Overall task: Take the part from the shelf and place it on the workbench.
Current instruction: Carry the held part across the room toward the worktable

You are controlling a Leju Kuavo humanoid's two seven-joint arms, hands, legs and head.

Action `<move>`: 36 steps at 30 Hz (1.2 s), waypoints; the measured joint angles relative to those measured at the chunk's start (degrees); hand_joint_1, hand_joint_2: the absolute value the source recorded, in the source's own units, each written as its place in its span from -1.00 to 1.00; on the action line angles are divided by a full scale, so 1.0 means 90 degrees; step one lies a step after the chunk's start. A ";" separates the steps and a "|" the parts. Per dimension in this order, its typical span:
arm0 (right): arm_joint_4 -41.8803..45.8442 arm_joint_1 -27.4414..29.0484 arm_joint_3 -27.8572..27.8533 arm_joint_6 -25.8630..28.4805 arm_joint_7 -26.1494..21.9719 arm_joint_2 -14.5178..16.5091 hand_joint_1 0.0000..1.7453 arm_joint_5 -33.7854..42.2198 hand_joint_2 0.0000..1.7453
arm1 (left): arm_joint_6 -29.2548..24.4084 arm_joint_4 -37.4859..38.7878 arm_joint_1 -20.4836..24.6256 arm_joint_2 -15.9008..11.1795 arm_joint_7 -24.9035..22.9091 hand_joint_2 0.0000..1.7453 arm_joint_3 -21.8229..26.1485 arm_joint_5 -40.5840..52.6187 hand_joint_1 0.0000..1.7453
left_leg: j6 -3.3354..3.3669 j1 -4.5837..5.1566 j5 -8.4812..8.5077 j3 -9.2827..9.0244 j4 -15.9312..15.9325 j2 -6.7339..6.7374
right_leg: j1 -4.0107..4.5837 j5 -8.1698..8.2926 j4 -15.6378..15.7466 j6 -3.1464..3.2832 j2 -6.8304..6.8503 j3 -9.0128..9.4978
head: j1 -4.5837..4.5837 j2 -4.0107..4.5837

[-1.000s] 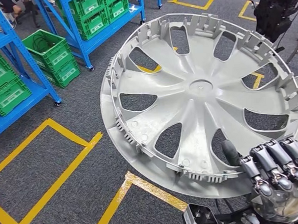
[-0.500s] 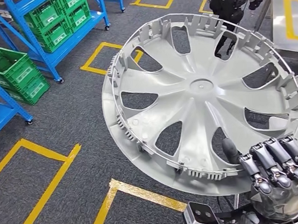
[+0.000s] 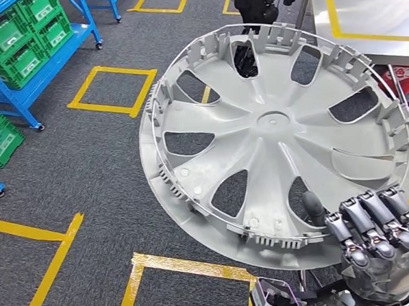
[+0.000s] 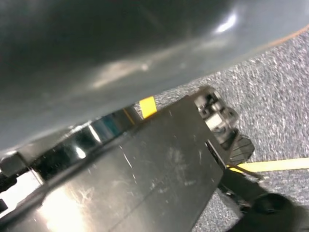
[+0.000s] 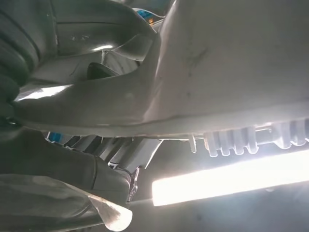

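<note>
**Big wheel cover held up over the floor**

The right hand [image 3: 375,243] holds the wheel cover [image 3: 274,139] by its near rim. Its dark fingers [image 3: 369,223] curl over the edge, and its thumb pokes up through one of the holes. From the right wrist view, the cover's [image 5: 226,63] pale underside sits very close to the camera. You cannot tell what the left hand is doing.

The wheel cover is round, light grey, and has its inside face up, with clips all around its edge. It is tilted, with the far edge higher. It hangs in the air above the grey carpet floor [image 3: 89,173], touching nothing else.

Yellow tape lines [image 3: 111,89] make boxes on the floor. Blue shelves [image 3: 42,65] with green crates [image 3: 25,35] stand at the far left. A pale workbench [image 3: 371,14] with yellow tape sits at the far right, beyond the cover.
</note>
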State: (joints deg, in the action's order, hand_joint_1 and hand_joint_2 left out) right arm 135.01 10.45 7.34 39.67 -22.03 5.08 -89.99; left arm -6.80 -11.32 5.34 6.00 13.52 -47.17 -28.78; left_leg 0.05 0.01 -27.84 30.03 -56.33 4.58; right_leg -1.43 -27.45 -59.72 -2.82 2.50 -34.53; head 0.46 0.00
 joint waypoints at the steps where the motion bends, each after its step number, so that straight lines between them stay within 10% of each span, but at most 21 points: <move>1: -0.0002 0.0003 -0.0005 0.0000 -0.0007 0.0001 1.00 0.0000 1.00 | 0.0000 0.0000 0.0002 -0.0002 -0.0004 -1.00 0.0000 -0.0001 -1.00 | -0.0032 0.0009 -0.0030 0.0003 -0.0040 0.0036 | 0.0013 0.0001 0.0129 0.0047 0.0014 0.0081 | 0.0000 0.0000; 5: -0.0003 0.0037 -0.0033 0.0000 -0.0029 0.0002 1.00 -0.0001 1.00 | 0.0001 0.0000 0.0016 0.0003 -0.0010 -1.00 -0.0001 -0.0002 -1.00 | -0.0105 -0.0025 -0.0186 0.0018 -0.0200 -0.0013 | 0.0035 0.0008 0.0113 0.0248 -0.0199 0.0067 | -0.0012 0.0000; 9: -0.0004 0.0039 -0.0053 0.0000 -0.0041 0.0015 1.00 -0.0002 1.00 | 0.0002 0.0000 0.0009 0.0004 -0.0006 -1.00 0.0000 -0.0002 -1.00 | -0.0125 -0.0041 -0.0959 0.0652 -0.1677 -0.0415 | 0.0065 0.0032 0.0115 0.0343 -0.0426 0.0052 | -0.0039 0.0000; 11: -0.0004 0.0042 -0.0060 0.0000 -0.0043 0.0016 1.00 -0.0002 1.00 | 0.0002 0.0000 0.0004 0.0002 -0.0006 -1.00 0.0000 -0.0003 -1.00 | -0.0063 -0.0024 -0.0936 0.0817 -0.1983 -0.0445 | 0.0100 0.0038 0.0114 0.0359 -0.0585 0.0052 | -0.0043 0.0000; 15: -0.0004 0.0041 -0.0069 0.0000 -0.0043 0.0016 1.00 -0.0002 1.00 | 0.0002 0.0001 0.0006 -0.0016 -0.0006 -1.00 0.0000 -0.0002 -1.00 | 0.0146 0.0054 -0.0082 0.0226 -0.0544 -0.0879 | 0.0111 0.0060 0.0114 0.0349 -0.0907 0.0063 | -0.0038 0.0001; 19: -0.0003 0.0057 -0.0079 0.0000 -0.0042 0.0018 1.00 -0.0001 1.00 | 0.0001 0.0001 0.0029 -0.0021 -0.0007 -1.00 0.0000 -0.0003 -1.00 | 0.0213 0.0072 -0.0005 0.0069 -0.0091 -0.0901 | 0.0056 0.0136 0.0131 0.0214 -0.1135 -0.0066 | -0.0070 0.0000; 23: -0.0004 0.0054 -0.0088 0.0000 -0.0051 0.0018 1.00 0.0004 1.00 | 0.0002 0.0000 0.0021 0.0012 -0.0002 -1.00 0.0000 -0.0003 -1.00 | 0.0195 0.0054 0.0104 -0.0009 0.0159 -0.0555 | 0.0102 -0.0395 -0.0743 0.0128 -0.0505 -0.0537 | -0.0016 0.0001; 26: -0.0015 0.0046 -0.0095 0.0000 -0.0083 0.0018 1.00 0.0002 1.00 | 0.0001 0.0000 -0.0001 0.0010 -0.0001 -1.00 0.0000 -0.0012 -1.00 | 0.0184 0.0065 0.0090 -0.0002 0.0142 -0.0274 | 0.0064 -0.0637 -0.1508 0.0046 -0.0313 -0.0851 | -0.0003 0.0000; 31: -0.0050 0.0002 -0.0100 0.0000 -0.0154 0.0029 1.00 0.0002 1.00 | 0.0030 0.0000 0.0020 -0.0013 0.0000 -1.00 0.0001 -0.0018 -1.00 | 0.0038 0.0077 -0.0017 0.0013 0.0000 0.0042 | 0.0055 -0.0055 0.0088 0.0066 0.0090 0.0110 | 0.0018 0.0001; 36: -0.0101 -0.0051 -0.0119 0.0000 -0.0205 0.0099 1.00 0.0001 1.00 | 0.0114 0.0000 0.0087 -0.0078 0.0000 -1.00 0.0000 -0.0005 -1.00 | -0.0081 0.0047 -0.0250 0.0081 -0.0279 -0.0028 | 0.0074 -0.0035 0.0127 0.0322 -0.0156 0.0113 | 0.0002 0.0000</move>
State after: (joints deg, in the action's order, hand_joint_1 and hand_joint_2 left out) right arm 134.09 9.99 6.27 39.67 -23.88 5.97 -89.98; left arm -5.78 -11.32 6.11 5.30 13.52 -47.17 -28.83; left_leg -0.68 0.43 -30.09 30.76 -58.84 4.33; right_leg -0.76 -27.77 -58.58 0.08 1.09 -33.51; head 0.47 0.00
